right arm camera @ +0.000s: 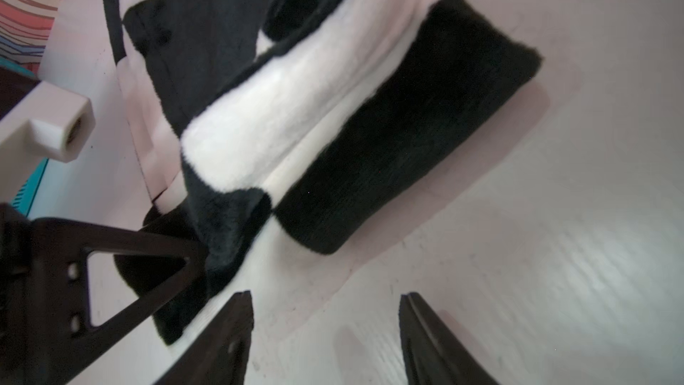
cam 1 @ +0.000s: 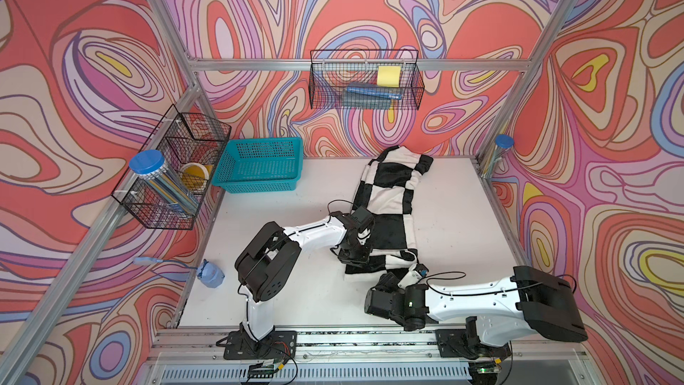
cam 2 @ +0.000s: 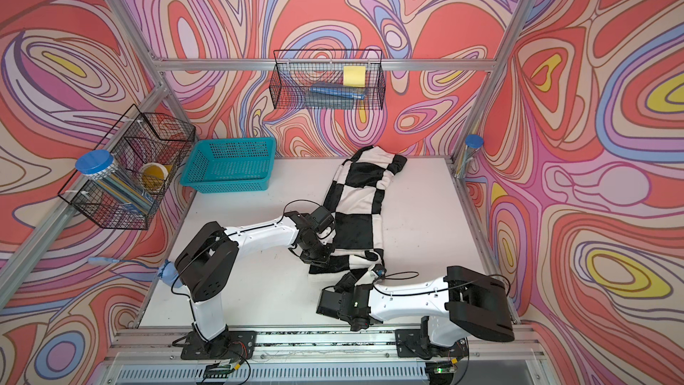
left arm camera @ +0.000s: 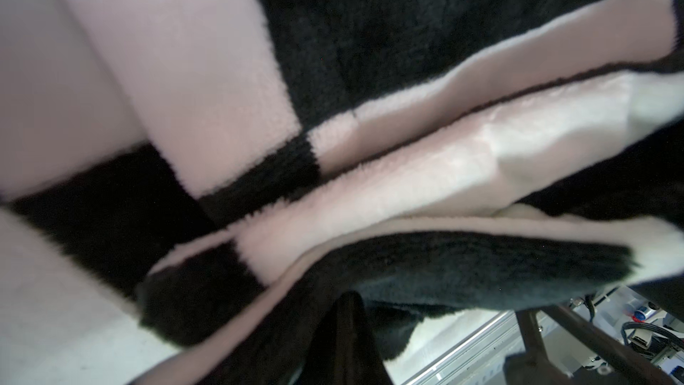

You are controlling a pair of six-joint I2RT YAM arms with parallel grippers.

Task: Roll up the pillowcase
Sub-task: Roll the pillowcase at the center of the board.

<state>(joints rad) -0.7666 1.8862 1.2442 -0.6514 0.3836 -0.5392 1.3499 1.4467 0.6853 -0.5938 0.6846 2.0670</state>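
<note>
On the white bench the pillowcase lies as a long, narrow strip of black and white squares. It runs from the back wall toward the robot and sits nearer the right side in both top views. Its far end is rumpled against the wall, and its near end is doubled over into a thick fold that lies across the strip. The left fingers come in from the left at that near fold. They are pressed together on the black plush edge of the pillowcase. The right wrist view shows this, with their triangular frame biting into a bunched black corner of the cloth. Up close in the left wrist view, layered folds of the pillowcase fill almost the whole picture. The right fingers stand apart with only bare bench between them, just short of the folded near end, and they hold nothing. One of them sits close beside the edge of the cloth, but I cannot tell whether it touches. A teal basket stands at the back left of the bench, well apart from the pillowcase.
</note>
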